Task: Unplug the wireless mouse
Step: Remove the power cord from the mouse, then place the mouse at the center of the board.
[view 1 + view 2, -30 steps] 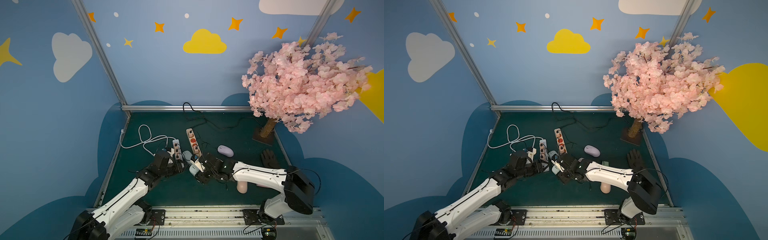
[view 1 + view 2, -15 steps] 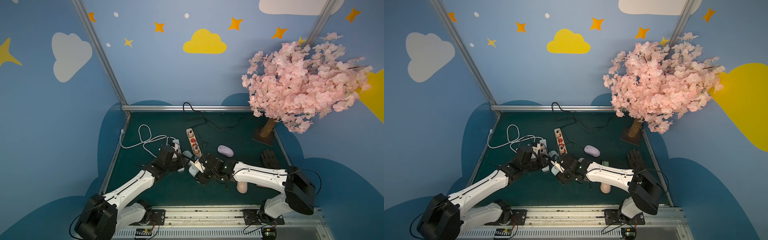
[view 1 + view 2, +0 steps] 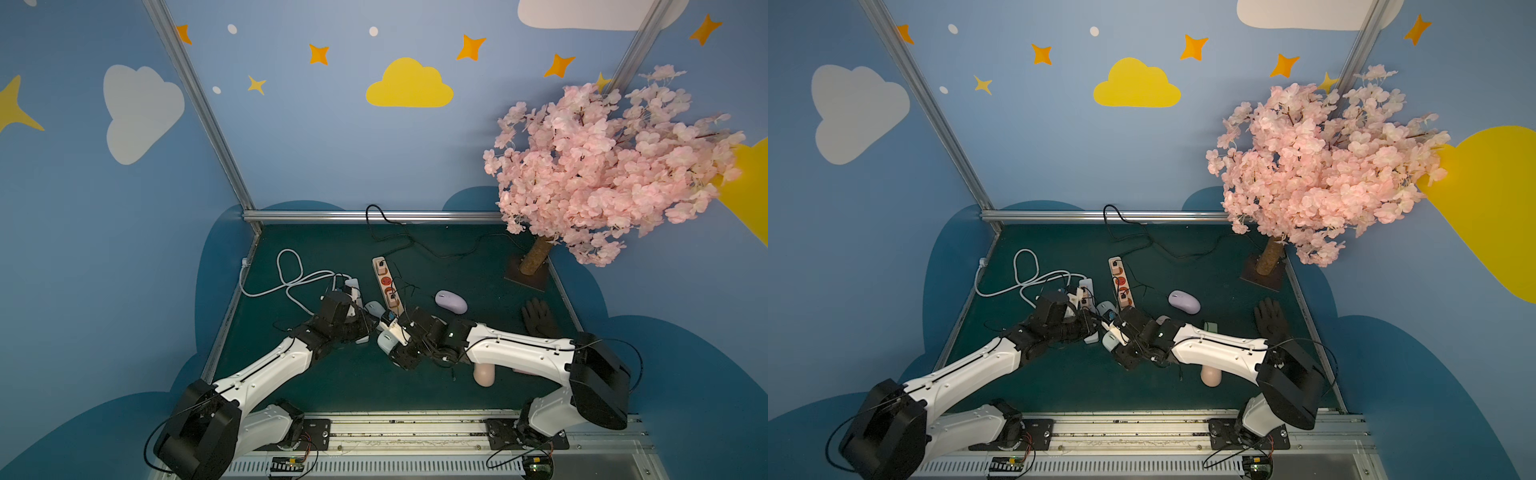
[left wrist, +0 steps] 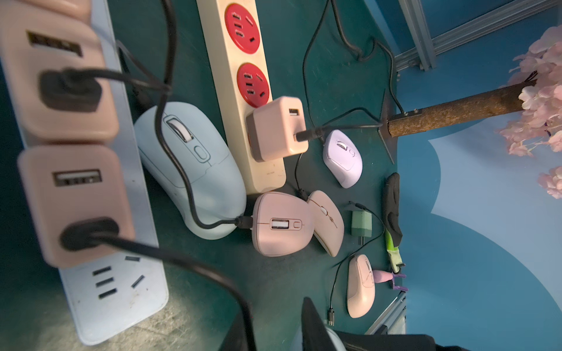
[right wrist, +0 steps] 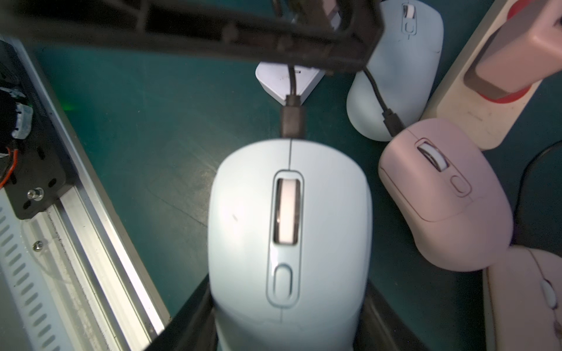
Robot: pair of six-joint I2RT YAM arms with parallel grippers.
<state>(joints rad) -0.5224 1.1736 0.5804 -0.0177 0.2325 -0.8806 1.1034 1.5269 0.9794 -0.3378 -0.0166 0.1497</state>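
The pale blue wireless mouse [image 5: 289, 212] sits near the front middle of the dark green bench [image 3: 332, 386], just off the near end of the cream power strip with red sockets [image 4: 240, 91]. We find it where it was a second ago. The right hand [image 5: 286, 307] pinches it by its flanks, dark fingers [image 5: 194, 316] pressed to either side of the shell, and that arm has not shifted either. Whether the mouse rests on the bench or hangs just above it, we cannot tell. A black cable plug [image 5: 292, 123] is still seated in the mouse's nose, and its cord runs on over the end of a white power strip [image 5: 287, 80] lying just beyond.

What has changed is the left arm. A second ago its wrist lay nearer the front and farther from the mouse. Since then it has stretched out and turned at the shoulder, mostly in the first half second, and the left hand [image 3: 368, 329] now reaches up to the plug end of the mouse. In the right wrist view part of it crosses the cord as a dark bar. We cannot tell whether it is spread or pinching the cord.

Nothing else has moved: a second pale blue mouse [image 4: 188, 170] and a pink mouse [image 5: 441, 197] lie just beside, and a lilac mouse [image 3: 451, 301] lies farther back.
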